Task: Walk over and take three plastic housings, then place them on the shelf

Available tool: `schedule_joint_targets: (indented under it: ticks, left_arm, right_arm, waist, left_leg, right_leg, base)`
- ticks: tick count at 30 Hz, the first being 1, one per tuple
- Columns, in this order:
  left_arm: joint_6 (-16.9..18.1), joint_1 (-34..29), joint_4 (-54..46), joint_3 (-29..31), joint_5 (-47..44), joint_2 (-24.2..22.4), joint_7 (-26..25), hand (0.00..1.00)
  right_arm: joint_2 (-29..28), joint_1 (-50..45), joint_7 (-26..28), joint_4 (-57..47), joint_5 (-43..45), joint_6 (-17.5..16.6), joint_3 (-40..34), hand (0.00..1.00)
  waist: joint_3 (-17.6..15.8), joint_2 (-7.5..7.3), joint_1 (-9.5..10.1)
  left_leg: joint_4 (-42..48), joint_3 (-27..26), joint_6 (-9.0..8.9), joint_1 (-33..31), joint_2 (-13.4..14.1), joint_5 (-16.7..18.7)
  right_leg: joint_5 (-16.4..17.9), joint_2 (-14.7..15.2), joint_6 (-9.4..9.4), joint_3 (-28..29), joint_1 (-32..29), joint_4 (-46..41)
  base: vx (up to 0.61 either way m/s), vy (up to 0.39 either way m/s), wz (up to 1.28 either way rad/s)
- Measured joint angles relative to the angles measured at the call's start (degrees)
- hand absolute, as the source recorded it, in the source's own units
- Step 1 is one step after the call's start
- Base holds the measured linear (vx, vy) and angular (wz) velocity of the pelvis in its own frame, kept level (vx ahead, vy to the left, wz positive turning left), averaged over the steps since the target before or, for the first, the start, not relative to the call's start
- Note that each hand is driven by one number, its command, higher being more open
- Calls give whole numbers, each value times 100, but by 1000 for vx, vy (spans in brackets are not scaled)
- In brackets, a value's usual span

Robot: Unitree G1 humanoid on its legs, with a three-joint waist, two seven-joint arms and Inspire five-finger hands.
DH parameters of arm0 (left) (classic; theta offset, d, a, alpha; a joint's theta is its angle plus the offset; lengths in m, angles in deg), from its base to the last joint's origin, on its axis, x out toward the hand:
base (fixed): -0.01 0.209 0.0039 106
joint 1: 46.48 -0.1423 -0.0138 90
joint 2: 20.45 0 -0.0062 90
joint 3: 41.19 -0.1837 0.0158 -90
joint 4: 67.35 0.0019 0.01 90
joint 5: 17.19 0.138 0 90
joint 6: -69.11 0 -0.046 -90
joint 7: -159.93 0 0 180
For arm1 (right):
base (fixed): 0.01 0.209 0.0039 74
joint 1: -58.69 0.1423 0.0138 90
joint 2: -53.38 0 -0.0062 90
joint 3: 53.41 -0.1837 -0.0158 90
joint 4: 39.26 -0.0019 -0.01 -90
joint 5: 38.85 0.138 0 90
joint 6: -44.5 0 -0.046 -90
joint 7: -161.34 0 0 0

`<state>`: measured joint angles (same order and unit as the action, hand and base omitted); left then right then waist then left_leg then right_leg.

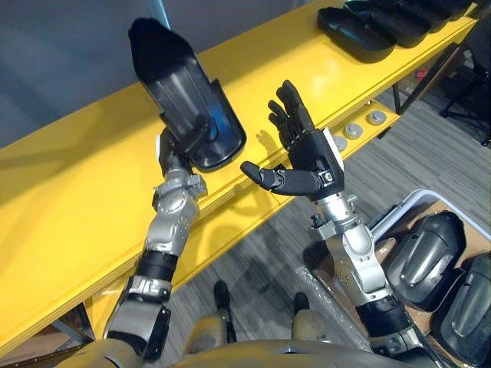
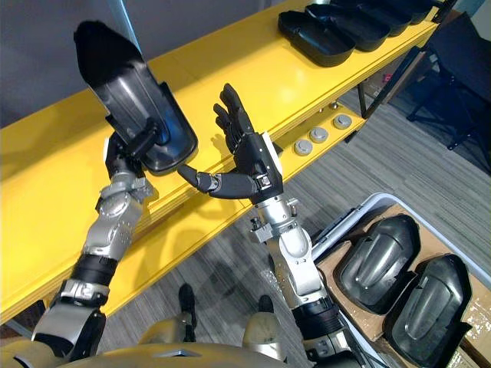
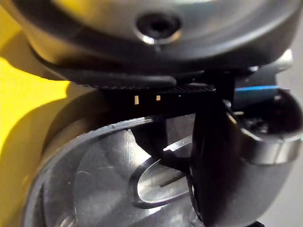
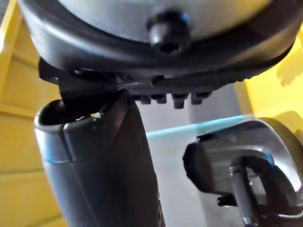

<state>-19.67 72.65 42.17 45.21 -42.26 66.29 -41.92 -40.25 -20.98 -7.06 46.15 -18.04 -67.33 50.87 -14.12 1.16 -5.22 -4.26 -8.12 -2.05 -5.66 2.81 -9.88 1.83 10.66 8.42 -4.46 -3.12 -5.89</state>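
A dark plastic housing [image 1: 184, 92] stands tilted above the yellow shelf [image 1: 69, 192], hollow side facing me. My left hand [image 1: 178, 146] is shut on its lower end, the thumb hooked over its rim; the left wrist view shows the housing [image 3: 104, 179] close up. My right hand [image 1: 303, 157] hovers open just right of it, fingers straight and thumb pointing toward the housing without touching it. Several more housings [image 1: 376, 27] lie in a row at the shelf's far right end. Others [image 1: 430, 253] lie in a box on the floor at lower right.
The box [image 2: 360, 211] with cardboard lining stands on grey carpet to my right. Round metal discs [image 1: 353, 130] sit on a lower yellow ledge. A dark chair base [image 1: 468, 100] stands at the far right. Bare shelf surface stretches left of the held housing.
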Motion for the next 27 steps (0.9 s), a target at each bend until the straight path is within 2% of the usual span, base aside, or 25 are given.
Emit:
schedule_joint_targets:
  ticks: [6, 7, 14, 27]
  left_arm:
    - [33, 772, 320, 10, -145, 334, -223, 0]
    - [61, 862, 410, 9, -164, 388, -286, 100]
    - [119, 1209, 702, 120, -370, 459, -570, 100]
    - [130, 1373, 1030, 111, -413, 542, -659, 100]
  right_arm:
    - [101, 295, -135, 0, 0, 89, 58, 100]
    - [109, 308, -144, 0, 1, 130, 84, 100]
    - [133, 416, -159, -7, 1, 147, 210, 100]
    - [139, 413, -256, -9, 1, 177, 418, 100]
  waist:
    - [-275, -44, -3]
    - [-305, -54, -12]
    - [-487, -37, -21]
    - [-495, -32, -102]
  left_leg:
    - [-1, -28, 20, -194, 13, -90]
    - [-1, -49, 20, -193, 13, -90]
    - [-29, -112, 18, -195, 58, -93]
    - [-51, -94, -32, -191, 116, -128]
  right_leg:
    - [-71, -11, 9, 53, -189, -11]
    - [-73, -12, 10, 70, -196, -13]
    - [-64, -29, 0, 154, -303, -116]
    - [-46, -70, -22, 147, -346, -214]
  base:
    - [-2, 1, -2]
    - [12, -4, -7]
    - [-3, -5, -6]
    - [0, 0, 0]
